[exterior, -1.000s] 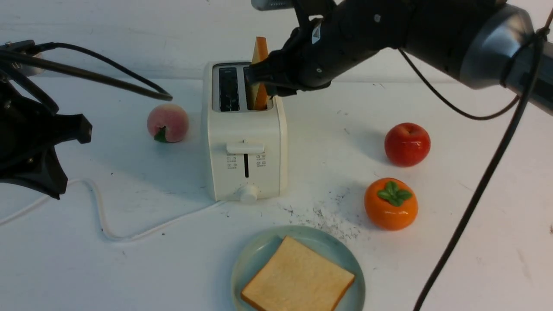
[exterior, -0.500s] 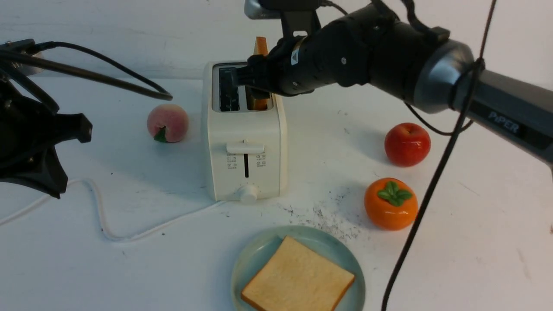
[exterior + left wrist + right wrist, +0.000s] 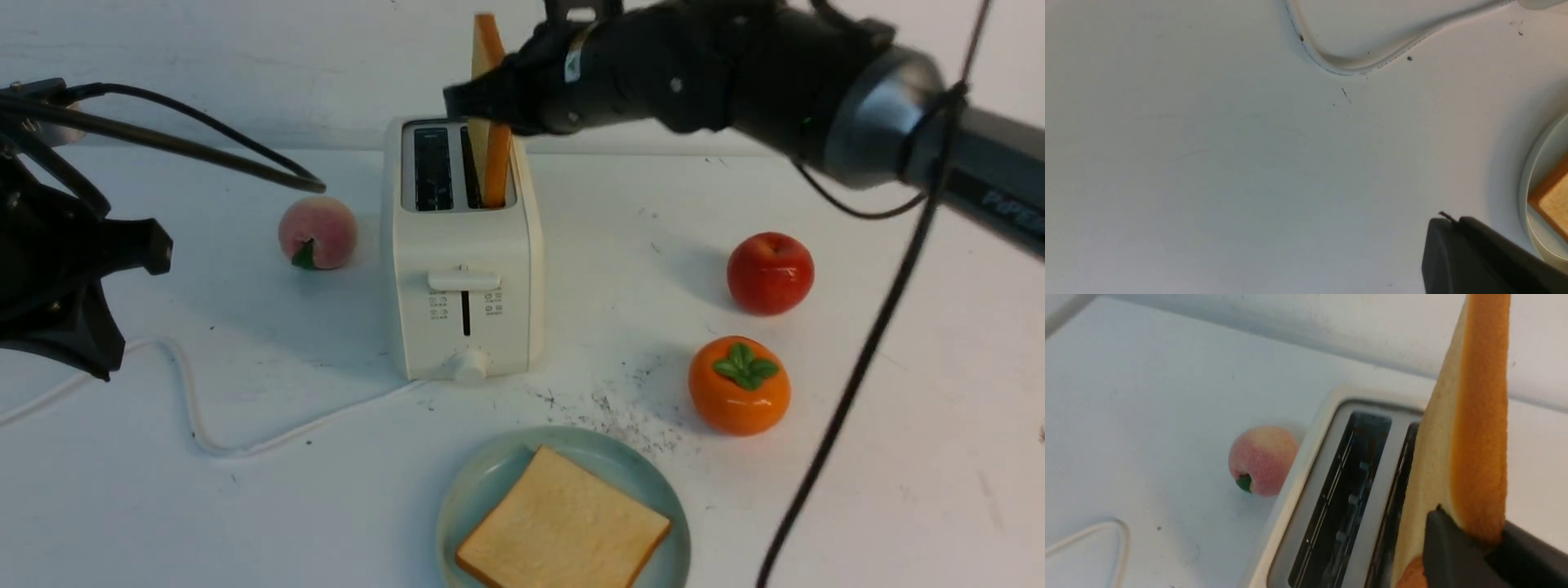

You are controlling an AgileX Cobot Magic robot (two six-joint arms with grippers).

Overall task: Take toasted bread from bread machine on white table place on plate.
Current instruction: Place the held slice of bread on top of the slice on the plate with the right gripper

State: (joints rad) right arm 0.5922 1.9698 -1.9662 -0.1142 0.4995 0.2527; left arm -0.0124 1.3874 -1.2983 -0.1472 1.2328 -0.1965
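**Toaster** (image 3: 461, 269): cream, two slots, upright at mid-table (image 3: 245, 523), lever facing the camera. The left slot is empty.

**Held slice** (image 3: 492, 163): upright and edge-on. Its lower end sits inside the right slot and most of it stands above the toaster top.

**Right gripper** (image 3: 487, 104): pinching the held slice at its crust edge, one finger (image 3: 1453, 547) against each face, just above the slot.

**Left gripper** (image 3: 1457, 245): fingers pressed together and empty, hanging over bare table near the plate, away from the work.

**Plate** (image 3: 482, 482): in front of the toaster. The plated slice (image 3: 563, 523) lies flat on it, leaving bare glaze mainly at the left and far rim.

**Other items:**
- peach (image 3: 317, 231), left of the toaster
- apple (image 3: 769, 272) and persimmon (image 3: 739, 384), to its right
- cord (image 3: 196, 425), looping leftward

**Stage (judged):** one slice delivered, the second partway out.

**Risks (judged):**
- The grip takes only a narrow strip of crust, so the slice may pivot or slip once its lower end loses the slot's support.
- Moving sideways before the bottom corner clears could catch the slot rim and tip or drag the toaster.
- The plate is largely covered, so a second slice laid off-centre may overhang the rim and slide onto the table.
- The arm's dangling cable passes near the persimmon and could nudge it on the way down.
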